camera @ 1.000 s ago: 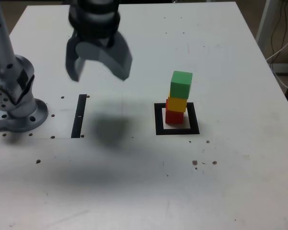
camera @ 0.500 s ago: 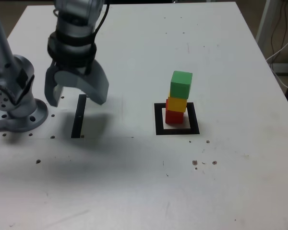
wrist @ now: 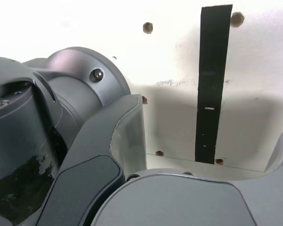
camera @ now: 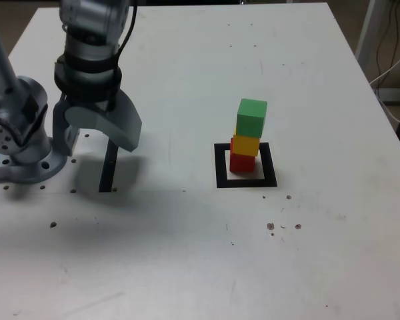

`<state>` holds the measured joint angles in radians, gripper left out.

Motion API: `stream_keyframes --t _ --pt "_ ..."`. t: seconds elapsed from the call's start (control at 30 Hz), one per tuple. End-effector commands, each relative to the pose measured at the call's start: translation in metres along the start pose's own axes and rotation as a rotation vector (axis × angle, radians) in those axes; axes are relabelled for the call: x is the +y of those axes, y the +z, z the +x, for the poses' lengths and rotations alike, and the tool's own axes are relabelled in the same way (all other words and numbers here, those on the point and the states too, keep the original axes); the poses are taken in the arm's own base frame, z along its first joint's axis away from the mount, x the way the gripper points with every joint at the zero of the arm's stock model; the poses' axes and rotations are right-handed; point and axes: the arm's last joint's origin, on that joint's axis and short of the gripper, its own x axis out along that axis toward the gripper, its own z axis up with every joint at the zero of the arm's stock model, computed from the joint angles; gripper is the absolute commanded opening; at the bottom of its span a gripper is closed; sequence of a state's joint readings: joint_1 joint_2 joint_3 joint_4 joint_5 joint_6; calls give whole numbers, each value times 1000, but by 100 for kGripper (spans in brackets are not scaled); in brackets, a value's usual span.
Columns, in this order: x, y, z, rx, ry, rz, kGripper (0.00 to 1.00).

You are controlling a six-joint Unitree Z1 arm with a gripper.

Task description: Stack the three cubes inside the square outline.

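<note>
**A:** Where do the blocks stand?

**B:** All three are in one column on the white desk [camera: 207, 267]. The small red cube [camera: 242, 162] sits at the bottom, inside the thick black square outline with a white centre [camera: 221, 165]. The yellow cube [camera: 247, 144] rests on it, and the slightly larger green cube [camera: 252, 117] tops the pile. The column leans a little toward the exterior view's right as it rises, the green one set slightly off from the red.

**A:** And the claw?

**B:** The grey metal claw [camera: 93, 130] is released, jaws spread apart and holding nothing. It hangs well apart from the stack, toward the exterior view's left, over the thin black straight strip [camera: 109, 162] and just beside the arm's round grey base [camera: 20, 143].

**A:** Does the wrist view agree?

**B:** Yes. It shows the thin strip [wrist: 211, 84] lying flat on the desk, running between the two spread jaws, with a shadow across its lower part. The rounded grey base [wrist: 61, 94] fills much of that picture, close to one jaw. No cube appears there.

**A:** Anything else on the desk?

**B:** Small dark screw holes [camera: 271, 227] dotted about, several near the strip and a few in front of the outline.
</note>
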<state>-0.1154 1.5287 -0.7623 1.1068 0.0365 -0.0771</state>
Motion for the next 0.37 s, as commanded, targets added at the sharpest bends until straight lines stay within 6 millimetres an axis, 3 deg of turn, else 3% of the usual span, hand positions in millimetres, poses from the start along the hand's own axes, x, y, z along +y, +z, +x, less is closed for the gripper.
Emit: stream_keyframes --t 0.0,0.33 --pt "1 -2 -4 -19 8 -2 100" --pt "2 -11 -10 -49 10 -4 100"
